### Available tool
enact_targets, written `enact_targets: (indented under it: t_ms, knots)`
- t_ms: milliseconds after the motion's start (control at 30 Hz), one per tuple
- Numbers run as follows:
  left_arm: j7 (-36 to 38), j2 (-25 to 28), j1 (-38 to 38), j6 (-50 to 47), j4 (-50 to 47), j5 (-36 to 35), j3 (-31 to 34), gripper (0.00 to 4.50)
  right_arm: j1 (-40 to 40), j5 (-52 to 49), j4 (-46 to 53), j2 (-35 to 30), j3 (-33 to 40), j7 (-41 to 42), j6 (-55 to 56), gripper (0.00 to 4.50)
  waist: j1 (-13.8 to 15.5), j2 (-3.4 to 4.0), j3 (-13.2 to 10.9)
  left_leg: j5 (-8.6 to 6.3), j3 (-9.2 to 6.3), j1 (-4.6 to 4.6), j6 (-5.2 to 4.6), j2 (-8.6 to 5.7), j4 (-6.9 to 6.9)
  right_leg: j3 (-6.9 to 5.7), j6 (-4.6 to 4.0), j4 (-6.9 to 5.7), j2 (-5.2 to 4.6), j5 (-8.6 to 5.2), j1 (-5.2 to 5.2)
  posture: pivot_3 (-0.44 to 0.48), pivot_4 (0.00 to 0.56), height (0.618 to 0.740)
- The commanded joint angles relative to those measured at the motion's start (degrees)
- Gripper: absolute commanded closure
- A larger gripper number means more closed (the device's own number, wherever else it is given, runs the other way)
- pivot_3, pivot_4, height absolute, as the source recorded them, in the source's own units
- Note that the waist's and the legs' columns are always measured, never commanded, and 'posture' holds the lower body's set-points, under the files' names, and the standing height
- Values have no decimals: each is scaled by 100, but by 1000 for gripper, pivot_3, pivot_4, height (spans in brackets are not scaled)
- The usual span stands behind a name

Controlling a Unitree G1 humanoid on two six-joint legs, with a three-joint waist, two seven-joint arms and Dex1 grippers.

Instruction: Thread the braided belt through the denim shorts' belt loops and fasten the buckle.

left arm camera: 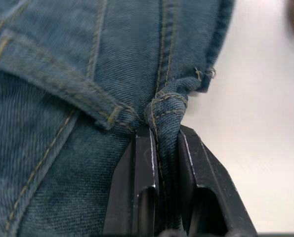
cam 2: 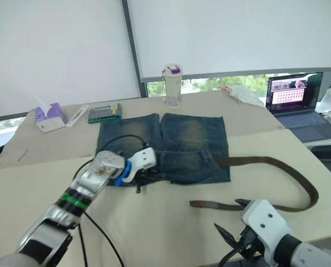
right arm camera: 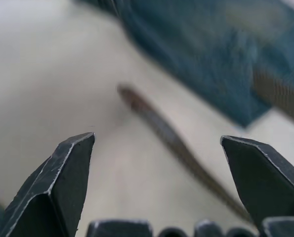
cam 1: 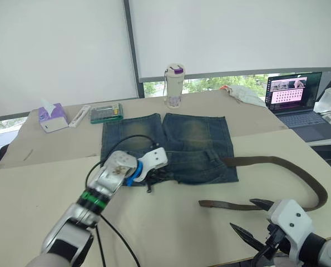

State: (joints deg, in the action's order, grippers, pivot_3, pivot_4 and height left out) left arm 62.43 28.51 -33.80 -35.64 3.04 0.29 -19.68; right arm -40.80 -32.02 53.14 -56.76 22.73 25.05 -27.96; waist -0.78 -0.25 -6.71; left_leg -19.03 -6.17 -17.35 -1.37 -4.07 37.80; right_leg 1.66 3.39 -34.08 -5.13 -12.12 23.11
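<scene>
The left pincer [left arm camera: 164,148] is squeezed tight on a fold of the denim shorts [cam 1: 193,147], at their near edge, around 7 o'clock on the shorts. The right pincer [cam 1: 254,219] is wide apart, holding nothing. It hangs over the table [cam 1: 171,222]. The braided belt [cam 1: 299,169] curls at 3 o'clock from the shorts, one end touching them.

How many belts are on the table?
1. The braided belt comes out from the waistband of the denim shorts on the robot's right, curves around, and its free end lies on the table near the open right end effector.
</scene>
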Motion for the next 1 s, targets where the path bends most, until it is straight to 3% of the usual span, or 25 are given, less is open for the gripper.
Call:
enact_targets:
  t_ms: [33,167,233,367,467,567,633,767,1000]
  knots:
    - [-156,-4,490,-934,-988,-380,105,4443,733,398,-537,-335,-534,402,-237,0,15,2,0,-3,1,0,-5,-2,1,2,-1,-1,-3,1,-3,0,150,740]
    - [-332,-278,463,-1118,-1132,-654,151,4443,1654,859,-1190,-445,-1335,673,-346,0,168,2,-2,-1,-7,6,-2,-6,10,-16,-3,0,-8,2,2,0,150,740]
    - [-244,-274,485,-1120,-1265,-910,299,3384,2162,1227,-1645,-464,-1812,800,-314,530,162,2,-3,8,-12,2,13,-8,11,-24,-32,1,-12,20,6,0,150,740]
    - [-86,17,636,-1062,-1624,-1342,598,2060,2748,1620,-2212,-482,-2336,1255,-135,1842,142,4,-5,18,-11,-1,32,-6,10,-23,-39,1,-12,24,11,0,150,740]
    - [9,184,796,-899,-1833,-1684,851,1033,2803,1391,-2125,-391,-2205,1598,-185,2905,128,4,-5,24,-12,-9,44,0,5,-23,-40,1,-8,24,10,0,150,740]
    - [-100,-91,976,-354,-1833,-2043,1255,63,2670,826,-1909,-159,-1771,1879,-355,3897,157,4,-5,24,-14,-7,43,-1,7,-24,-41,2,-11,24,9,0,150,740]
    - [270,93,1031,-148,-1861,-2171,1160,21,2613,342,-1764,45,-1460,2005,-549,4484,176,0,-7,24,-21,-2,44,-3,9,-31,-45,4,-17,27,10,0,150,740]
    - [591,188,855,-766,-2002,-2920,1186,21,2761,-243,-1547,149,-1165,2228,-881,4484,149,4,-10,8,-21,-11,14,-2,9,-31,-50,3,-15,30,9,0,150,740]
    - [974,263,343,-716,-1639,-3196,917,21,3851,-943,-1323,293,-1497,2229,-1487,4484,139,6,-11,8,-23,-3,16,-1,8,-37,-52,3,-10,31,11,0,150,740]
